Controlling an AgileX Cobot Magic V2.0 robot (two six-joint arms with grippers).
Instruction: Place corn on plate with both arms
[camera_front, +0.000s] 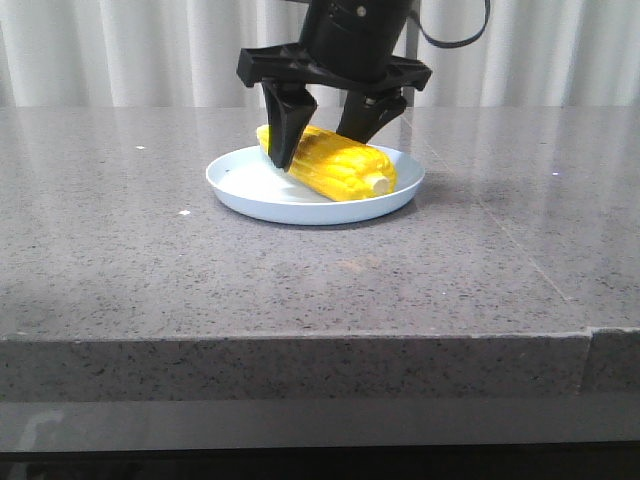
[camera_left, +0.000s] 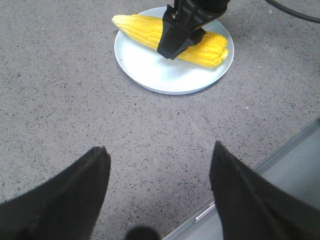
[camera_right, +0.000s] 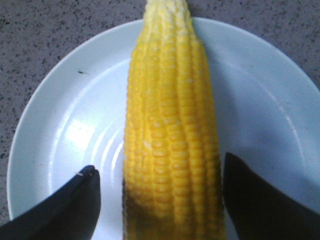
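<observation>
The yellow corn (camera_front: 345, 170) lies on its side on the pale blue plate (camera_front: 245, 188), stub end toward the front right. My right gripper (camera_front: 318, 150) hangs over it, open, one finger on each side of the cob. In the right wrist view the corn (camera_right: 172, 125) runs between the two dark fingers of that gripper (camera_right: 160, 172), over the plate (camera_right: 65, 130); one finger stands clear of the cob, the other is very close. My left gripper (camera_left: 160, 150) is open and empty above bare table, well short of the plate (camera_left: 150, 70) and corn (camera_left: 212, 47).
The grey speckled table (camera_front: 150, 250) has its front edge (camera_front: 300, 335) near the camera. In the left wrist view the table's edge (camera_left: 280, 160) runs close by one left finger. A white curtain (camera_front: 120, 50) hangs behind.
</observation>
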